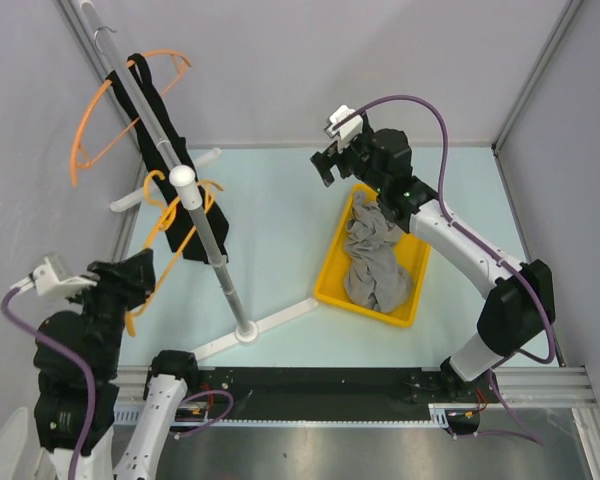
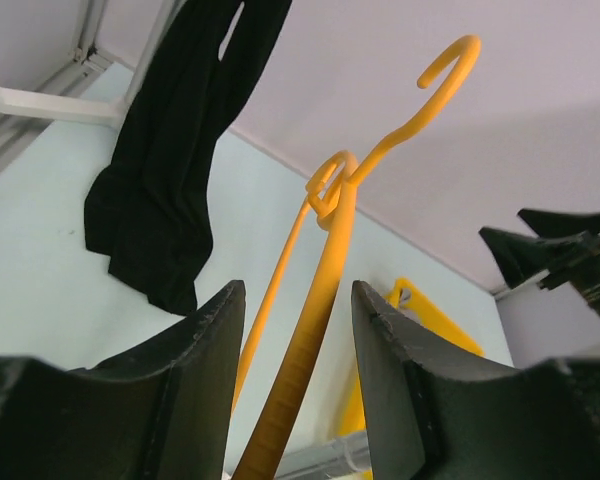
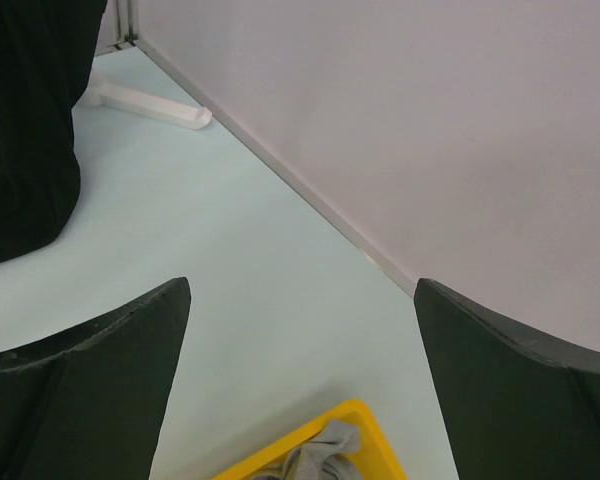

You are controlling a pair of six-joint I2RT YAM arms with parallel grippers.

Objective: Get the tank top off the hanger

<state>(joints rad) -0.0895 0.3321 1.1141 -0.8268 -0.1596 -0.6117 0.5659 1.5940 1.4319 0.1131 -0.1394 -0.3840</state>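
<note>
A grey tank top (image 1: 375, 260) lies crumpled in the yellow bin (image 1: 335, 270), off any hanger; its edge also shows in the right wrist view (image 3: 325, 440). My left gripper (image 1: 130, 272) holds a bare orange hanger (image 1: 165, 235) beside the rack pole. In the left wrist view the hanger (image 2: 325, 260) runs up between my fingers (image 2: 298, 290), its hook free in the air. My right gripper (image 1: 332, 165) is wide open and empty above the bin's far corner (image 3: 300, 285).
A white rack pole (image 1: 215, 250) stands on a straight foot bar. A black garment (image 1: 165, 150) hangs from its slanted rod on a second orange hanger (image 1: 100, 110). It also shows in the left wrist view (image 2: 170, 170). Walls enclose the table.
</note>
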